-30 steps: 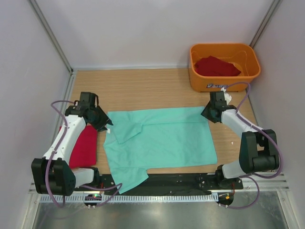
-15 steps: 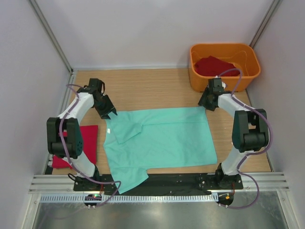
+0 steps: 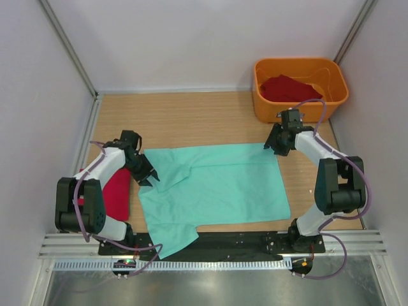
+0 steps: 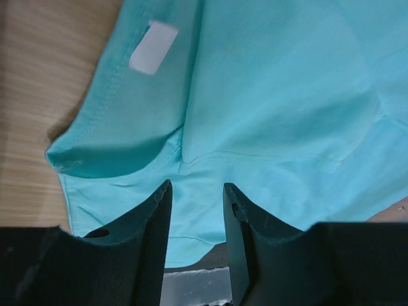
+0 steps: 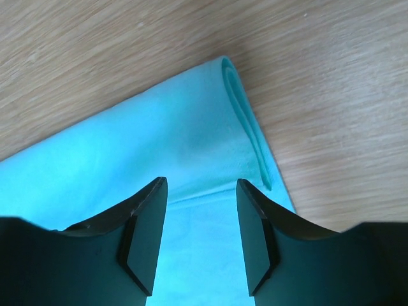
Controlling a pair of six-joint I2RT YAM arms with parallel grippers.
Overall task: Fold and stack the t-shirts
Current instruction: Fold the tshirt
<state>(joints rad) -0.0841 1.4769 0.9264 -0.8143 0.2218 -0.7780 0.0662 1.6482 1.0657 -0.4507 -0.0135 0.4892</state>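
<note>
A mint-green t-shirt [image 3: 217, 185] lies spread on the wooden table, one sleeve hanging over the near edge. My left gripper [image 3: 151, 176] hovers open over its left edge, beside the white neck label [image 4: 153, 46]; nothing sits between the fingers [image 4: 153, 223]. My right gripper [image 3: 274, 146] stands open over the shirt's far right corner [image 5: 233, 76], which is folded double. A deep red t-shirt [image 3: 116, 194] lies folded at the left under the left arm. Another red t-shirt [image 3: 290, 88] sits in the tub.
An orange plastic tub [image 3: 299, 67] stands at the back right corner. White walls close in on both sides and the back. A black rail [image 3: 242, 241] runs along the near table edge.
The left gripper has come back and down from the far side onto the shirt's left edge. The right gripper has shifted slightly nearer, over the far right corner. The shirt has not moved.
</note>
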